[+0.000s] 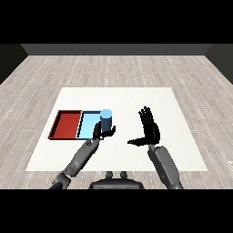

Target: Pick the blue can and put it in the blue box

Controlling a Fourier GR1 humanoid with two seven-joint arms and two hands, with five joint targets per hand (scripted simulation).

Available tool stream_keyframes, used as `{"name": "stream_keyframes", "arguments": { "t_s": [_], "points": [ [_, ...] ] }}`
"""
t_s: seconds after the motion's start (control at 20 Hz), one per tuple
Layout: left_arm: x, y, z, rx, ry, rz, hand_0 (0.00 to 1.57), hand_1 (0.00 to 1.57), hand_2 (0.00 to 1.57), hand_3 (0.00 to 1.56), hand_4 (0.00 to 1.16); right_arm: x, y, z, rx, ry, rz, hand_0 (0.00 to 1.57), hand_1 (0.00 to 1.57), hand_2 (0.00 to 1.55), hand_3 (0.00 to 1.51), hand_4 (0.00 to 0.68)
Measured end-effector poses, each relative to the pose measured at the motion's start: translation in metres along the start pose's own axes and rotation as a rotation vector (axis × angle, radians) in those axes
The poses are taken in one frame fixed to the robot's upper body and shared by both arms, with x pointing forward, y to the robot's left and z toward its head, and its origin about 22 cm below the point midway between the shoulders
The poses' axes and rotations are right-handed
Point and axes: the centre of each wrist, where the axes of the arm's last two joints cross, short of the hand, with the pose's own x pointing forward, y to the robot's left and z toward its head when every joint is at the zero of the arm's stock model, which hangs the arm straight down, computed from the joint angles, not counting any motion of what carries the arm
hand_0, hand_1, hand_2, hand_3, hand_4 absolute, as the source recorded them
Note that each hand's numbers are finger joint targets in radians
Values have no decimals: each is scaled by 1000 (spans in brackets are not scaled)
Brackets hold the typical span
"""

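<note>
White table (136, 98): sits on grey plank floor (113, 68), both trays at its left side
Red tray (58, 124): shallow, dark rim, lies left of and touching the blue one; nothing seen inside
Light blue tray (87, 123): side by side with red tray, its right end partly covered by can and hand; visible floor bare
Right hand (150, 129): raised off table right of centre, well apart from trays; fingers straight and pointing up, thumb stuck out to the left; holds nothing
Left hand (101, 132): at right edge of light blue tray, fingers and thumb curled round can
Blue can (106, 119): upright, pale top, gripped in left hand over tray's right end; cannot tell if it touches tray floor
</note>
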Motion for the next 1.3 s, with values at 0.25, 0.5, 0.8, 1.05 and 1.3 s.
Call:
{"name": "stream_keyframes", "arguments": {
  "t_s": [0.25,0.5,0.8,1.05,1.3],
  "points": [
    [-7,36,-12,50,43,-63,1571,1571,1571,1493,1134,19,-34,7,-78,-40,42,0,0,0,0,0],
    [-18,94,-26,153,163,-121,1571,1571,1571,1507,1081,24,-49,25,-130,-27,67,0,0,0,0,0],
    [-32,136,-41,229,325,-184,1571,1571,1571,1494,1054,25,-58,22,-162,-28,83,0,0,0,0,0],
    [-40,145,-48,264,460,-278,1571,1571,1536,1413,966,13,-61,18,-177,-7,84,0,0,0,0,0],
    [-53,140,-42,247,590,-355,1522,1522,1397,1141,906,4,-68,16,-206,16,73,0,0,0,0,0]
  ]
}}
